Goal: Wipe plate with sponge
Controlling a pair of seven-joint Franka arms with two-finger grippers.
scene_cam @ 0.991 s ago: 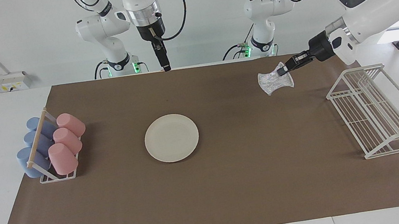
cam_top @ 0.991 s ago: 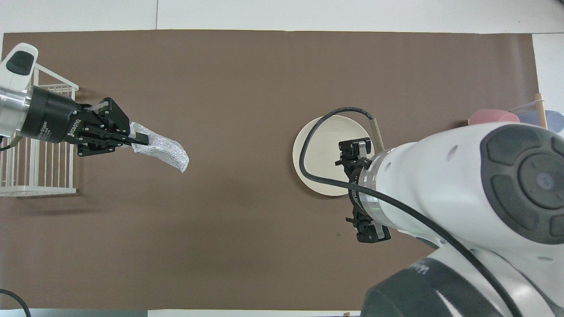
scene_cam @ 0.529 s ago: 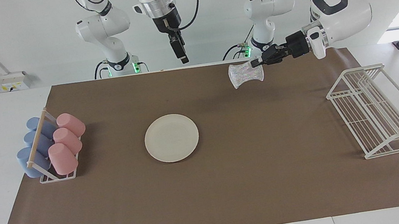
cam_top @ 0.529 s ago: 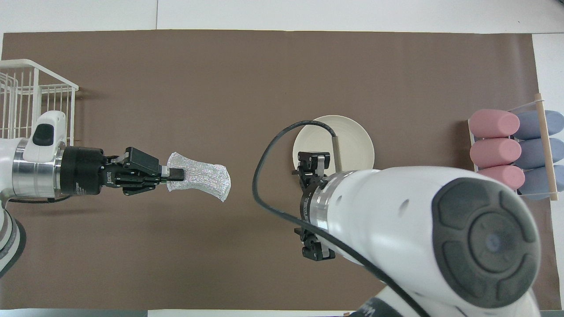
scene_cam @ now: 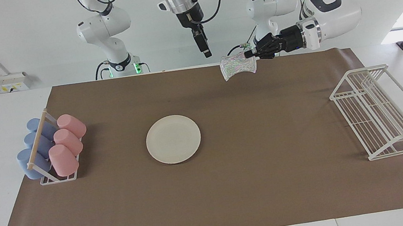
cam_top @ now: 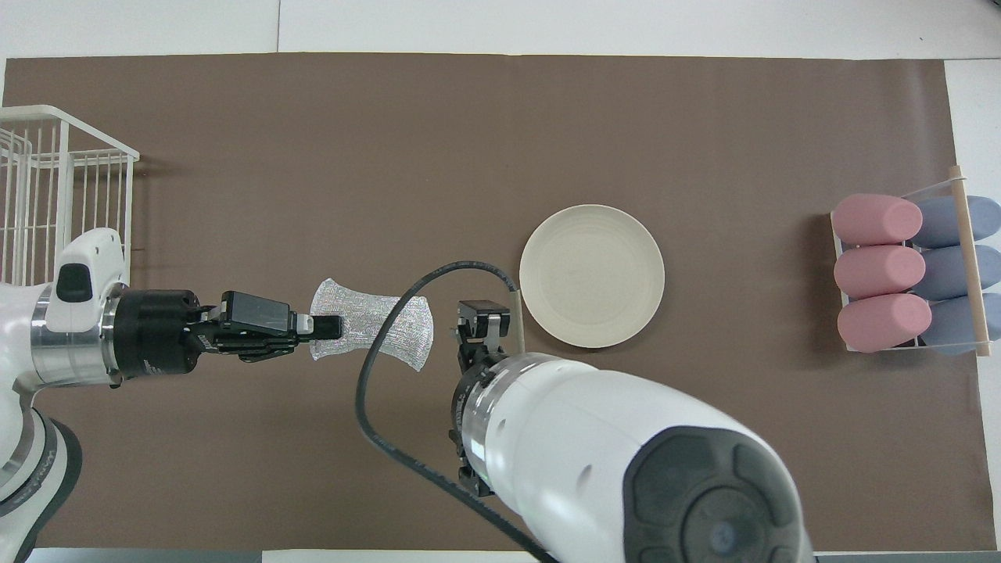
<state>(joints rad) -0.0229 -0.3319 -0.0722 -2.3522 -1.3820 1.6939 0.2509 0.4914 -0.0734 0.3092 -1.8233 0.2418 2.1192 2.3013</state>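
Two arms are raised over the bench edge nearest the robots. The left gripper [scene_cam: 254,56], clamped on the sponge [scene_cam: 238,67], has carried it from near the wire rack [scene_cam: 380,112] toward the middle of the bench, closer to the plate [scene_cam: 173,139], which lies untouched on the brown mat [scene_cam: 273,181]. The right gripper [scene_cam: 208,53] has swung toward the sponge with its fingers wide apart and empty. Wiping has not begun; a handover to the right gripper looks possible.
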